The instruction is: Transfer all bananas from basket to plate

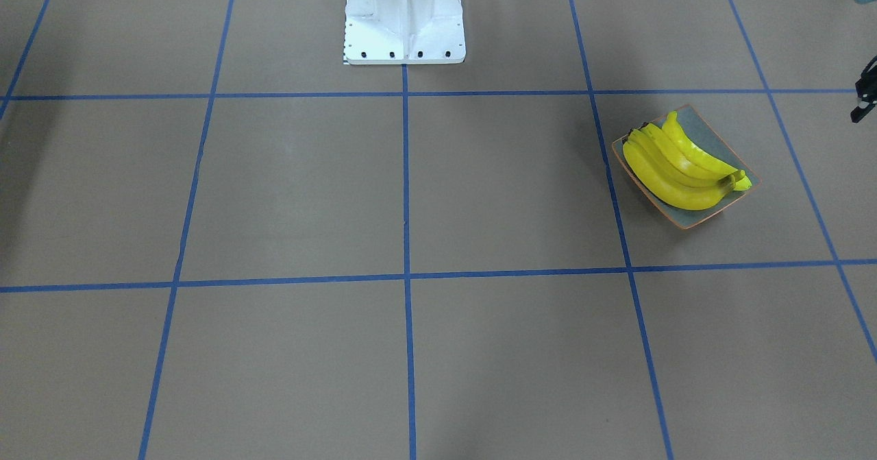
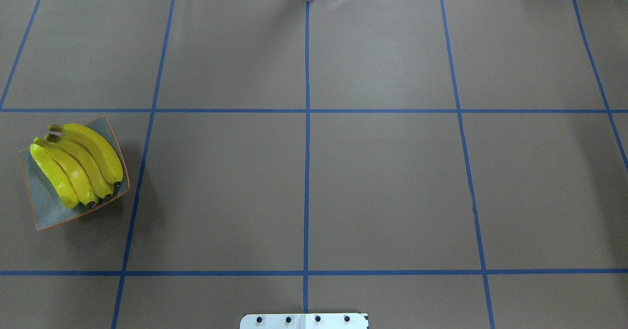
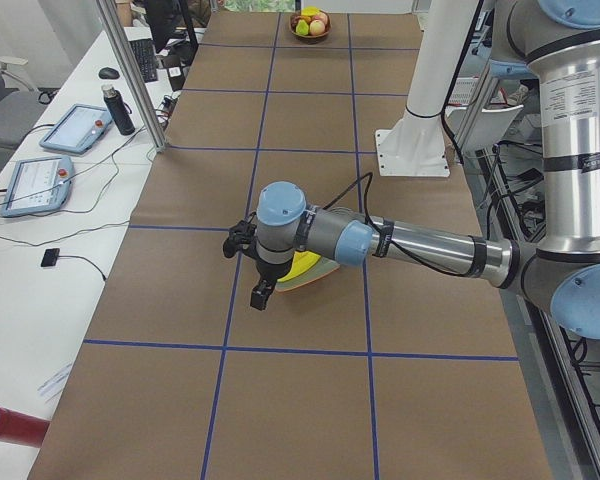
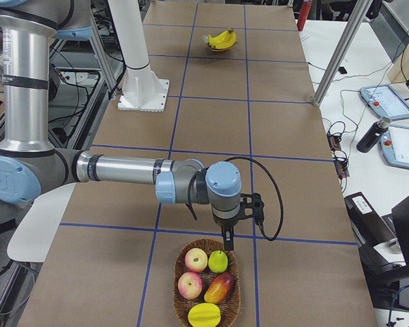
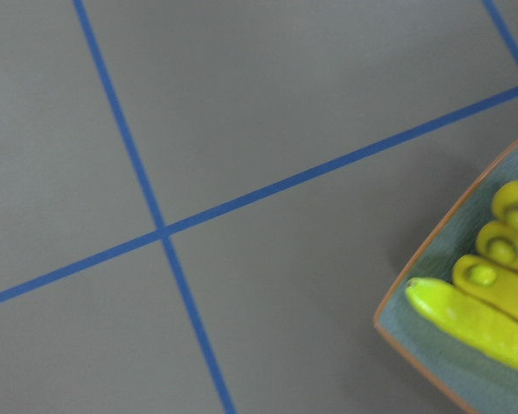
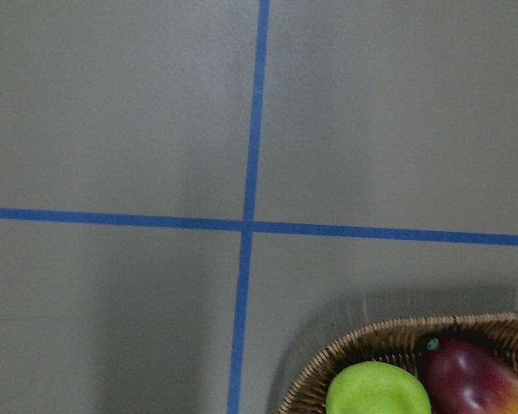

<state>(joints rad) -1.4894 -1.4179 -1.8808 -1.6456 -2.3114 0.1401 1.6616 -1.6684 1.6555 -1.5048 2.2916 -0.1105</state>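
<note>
Four bananas (image 2: 78, 164) are lying side by side on the plate (image 2: 49, 214), all curving the same way and covering most of it. Only a strip of its blue-grey surface is showing bare along one side. The plate is sitting flat on the desk (image 2: 314, 187), inside one square of the blue tape lines (image 2: 306, 123).

I am hanging my left pincer (image 3: 262, 296) above the desk near the plate, off the side that faces away from the basket (image 4: 206, 286). It is touching neither the plate nor the fruit. My left wrist camera is looking down past one corner of the plate and is catching the ends of the bananas there. Only a dark sliver of this pincer is showing at the edge of the front-facing view, so I cannot tell whether its jaws are apart or together.

The basket is standing well apart from the plate, at the opposite end of the desk. It is carrying two reddish apples (image 4: 195, 259), a green fruit (image 4: 219, 261), a red mango (image 4: 219, 287) and a ribbed yellow fruit (image 4: 204, 315).

I am holding my right pincer (image 4: 227, 244) far from the plate, above the part of the basket's rim that faces the plate. It is showing only in the side view, and I cannot tell whether it is spread or closed.
</note>
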